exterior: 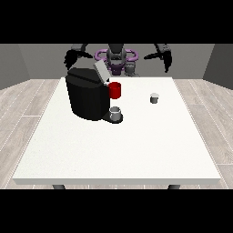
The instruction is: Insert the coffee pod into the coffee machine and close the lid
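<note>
A black coffee machine (pixel 87 95) stands on the white table (pixel 118 150), left of the middle, with its grey lid (pixel 101 71) tilted up and open. A small grey coffee pod (pixel 154 98) sits on the table to the right of the machine. Under the machine's spout stands a small grey cup (pixel 116 113) on the base. The hand at the view's left (pixel 70 58) hangs above and behind the machine's back corner. Raised over the far right edge of the table is the hand at the view's right (pixel 166 59), well behind the pod. Neither hand holds anything.
A red pod holder juts from the machine's side, above the grey cup. The robot's torso (pixel 116 58) is behind the far table edge. Wooden floor surrounds the table.
</note>
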Tool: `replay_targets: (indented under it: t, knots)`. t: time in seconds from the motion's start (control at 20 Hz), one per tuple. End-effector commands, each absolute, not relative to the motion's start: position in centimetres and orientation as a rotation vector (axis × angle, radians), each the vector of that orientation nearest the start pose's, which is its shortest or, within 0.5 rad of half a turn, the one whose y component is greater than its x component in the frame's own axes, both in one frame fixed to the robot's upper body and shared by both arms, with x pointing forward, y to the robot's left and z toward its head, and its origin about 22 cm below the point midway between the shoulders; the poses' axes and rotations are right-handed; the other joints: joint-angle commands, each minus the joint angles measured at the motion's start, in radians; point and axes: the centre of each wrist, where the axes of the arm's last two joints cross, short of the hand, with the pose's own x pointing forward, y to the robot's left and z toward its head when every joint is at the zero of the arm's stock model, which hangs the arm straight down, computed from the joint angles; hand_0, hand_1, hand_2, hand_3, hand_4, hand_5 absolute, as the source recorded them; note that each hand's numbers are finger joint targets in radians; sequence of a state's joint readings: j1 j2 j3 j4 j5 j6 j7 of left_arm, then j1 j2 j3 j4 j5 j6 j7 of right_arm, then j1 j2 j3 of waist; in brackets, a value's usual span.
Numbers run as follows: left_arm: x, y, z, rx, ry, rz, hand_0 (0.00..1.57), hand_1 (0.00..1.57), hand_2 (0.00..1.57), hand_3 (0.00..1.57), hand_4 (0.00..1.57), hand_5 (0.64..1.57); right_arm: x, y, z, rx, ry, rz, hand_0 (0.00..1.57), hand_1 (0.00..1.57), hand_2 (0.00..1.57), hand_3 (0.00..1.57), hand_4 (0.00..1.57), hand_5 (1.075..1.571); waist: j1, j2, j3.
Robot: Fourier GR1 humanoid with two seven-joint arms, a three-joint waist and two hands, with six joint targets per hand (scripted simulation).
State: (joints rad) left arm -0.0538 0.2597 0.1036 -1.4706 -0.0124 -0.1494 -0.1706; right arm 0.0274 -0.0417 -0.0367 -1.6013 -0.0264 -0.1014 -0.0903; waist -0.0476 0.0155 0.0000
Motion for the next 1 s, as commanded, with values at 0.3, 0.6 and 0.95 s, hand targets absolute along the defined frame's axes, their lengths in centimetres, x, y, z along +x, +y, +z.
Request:
replay_targets:
  t: [0.3,0.6,0.95]
  knots:
    - [31.2,36.0,4.6,0.236,-1.604,-0.315,0.0,0.0,0.0,0.0,0.0,1.571,25.9,-21.8,2.0,-0.065,-1.766,-0.061,0.0,0.0,0.0,0.0,0.23,1.571,-0.065,0.122,-0.0002]
    - [32.3,36.1,2.2,0.263,-1.483,-0.323,0.0,0.0,0.0,0.0,0.0,1.571,25.5,-21.8,1.5,-0.034,-1.726,-0.075,0.0,0.0,0.0,0.0,0.28,1.571,-0.085,0.113,-0.0001]
    - [34.0,35.2,1.9,0.353,-1.448,-0.363,0.0,0.0,0.0,0.0,0.0,1.571,27.7,-23.3,2.1,-0.082,-1.757,-0.085,0.0,0.0,0.0,0.0,0.4,1.571,-0.094,0.2,0.0]
